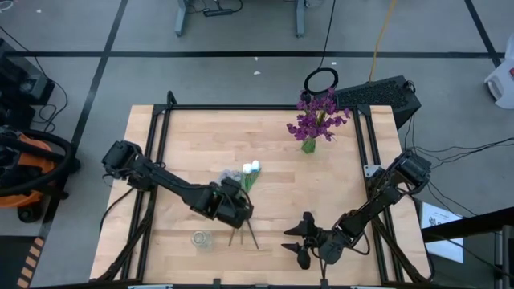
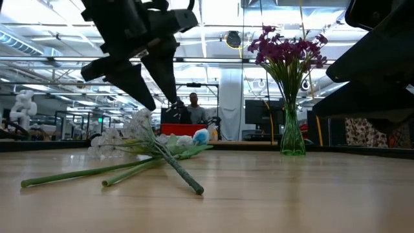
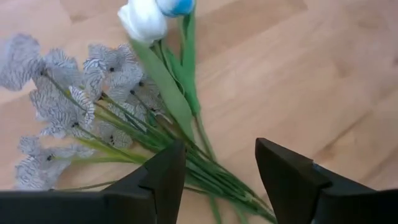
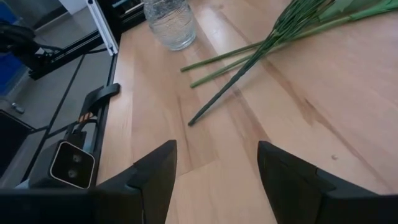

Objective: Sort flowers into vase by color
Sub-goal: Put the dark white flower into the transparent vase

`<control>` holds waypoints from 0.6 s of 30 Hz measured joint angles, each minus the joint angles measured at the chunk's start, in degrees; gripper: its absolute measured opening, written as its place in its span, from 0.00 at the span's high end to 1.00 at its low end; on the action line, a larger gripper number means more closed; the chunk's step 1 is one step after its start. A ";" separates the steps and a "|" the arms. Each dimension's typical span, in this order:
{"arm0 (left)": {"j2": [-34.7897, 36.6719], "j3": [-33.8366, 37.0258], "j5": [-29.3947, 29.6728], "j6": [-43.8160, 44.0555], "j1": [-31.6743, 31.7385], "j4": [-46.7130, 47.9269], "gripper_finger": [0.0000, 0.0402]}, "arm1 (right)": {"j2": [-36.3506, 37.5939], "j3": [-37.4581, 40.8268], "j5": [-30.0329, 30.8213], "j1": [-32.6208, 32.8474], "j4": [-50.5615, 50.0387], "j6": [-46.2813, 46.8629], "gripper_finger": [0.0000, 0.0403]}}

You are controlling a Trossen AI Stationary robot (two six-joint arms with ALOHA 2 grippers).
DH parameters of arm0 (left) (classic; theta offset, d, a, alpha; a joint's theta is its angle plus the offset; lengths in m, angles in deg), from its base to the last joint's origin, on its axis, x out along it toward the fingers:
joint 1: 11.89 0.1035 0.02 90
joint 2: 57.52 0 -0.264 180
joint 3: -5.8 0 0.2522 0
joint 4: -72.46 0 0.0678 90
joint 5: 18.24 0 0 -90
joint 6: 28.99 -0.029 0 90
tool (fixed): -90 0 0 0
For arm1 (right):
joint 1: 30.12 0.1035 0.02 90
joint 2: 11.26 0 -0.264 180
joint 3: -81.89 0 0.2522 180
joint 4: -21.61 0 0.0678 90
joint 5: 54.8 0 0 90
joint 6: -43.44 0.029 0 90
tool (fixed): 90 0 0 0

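Note:
A bunch of flowers (image 1: 245,183) lies flat on the wooden table: white tulip-like buds (image 3: 143,18), a pale small-blossom sprig (image 3: 68,93) and long green stems (image 3: 205,168). My left gripper (image 3: 221,162) hangs open just above the stems, one finger on either side of them, pointing slantwise down; in the low view the left gripper (image 2: 162,97) stands over the blossoms. Purple flowers (image 1: 317,116) stand in a green glass vase (image 2: 292,136) near the back edge, just right of centre. My right gripper (image 1: 299,241) waits open near the front edge, its fingers (image 4: 155,174) low over bare wood.
A small clear glass vase (image 1: 201,238) stands near the front edge, left of the stem ends (image 4: 236,68). Black frame rails (image 1: 157,144) run along the table's sides. A person (image 2: 193,107) stands in the room behind the table.

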 joint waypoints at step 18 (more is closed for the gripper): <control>-5.64 0.05 1.53 11.82 -2.20 -1.30 0.50 | 0.00 0.00 0.24 0.69 -0.50 1.49 0.47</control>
